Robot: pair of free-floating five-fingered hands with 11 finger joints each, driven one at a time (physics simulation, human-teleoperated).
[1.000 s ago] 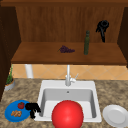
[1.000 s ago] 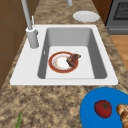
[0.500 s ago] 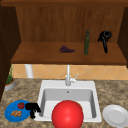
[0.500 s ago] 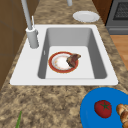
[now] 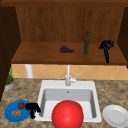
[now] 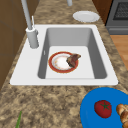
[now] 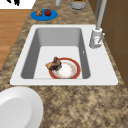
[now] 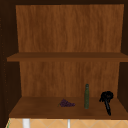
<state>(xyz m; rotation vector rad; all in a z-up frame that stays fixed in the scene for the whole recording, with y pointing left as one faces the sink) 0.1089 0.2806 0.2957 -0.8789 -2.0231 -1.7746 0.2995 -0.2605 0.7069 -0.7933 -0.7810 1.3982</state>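
Blue plate (image 5: 11, 117) is lying on the counter (image 6: 50, 100) just left of the sink (image 5: 93, 86), carrying a tomato (image 5: 21, 105) and some bread pieces (image 5: 17, 113). The left hand (image 5: 32, 108) is hovering in front of the counter, away from the plate, its fingers curling downward and holding nothing. The right hand (image 5: 107, 46) is hanging above the shelf (image 5: 45, 56) over the sink, right of a green bottle (image 5: 86, 43); I cannot tell how its fingers are standing. Grapes (image 5: 66, 49) are lying left of the bottle.
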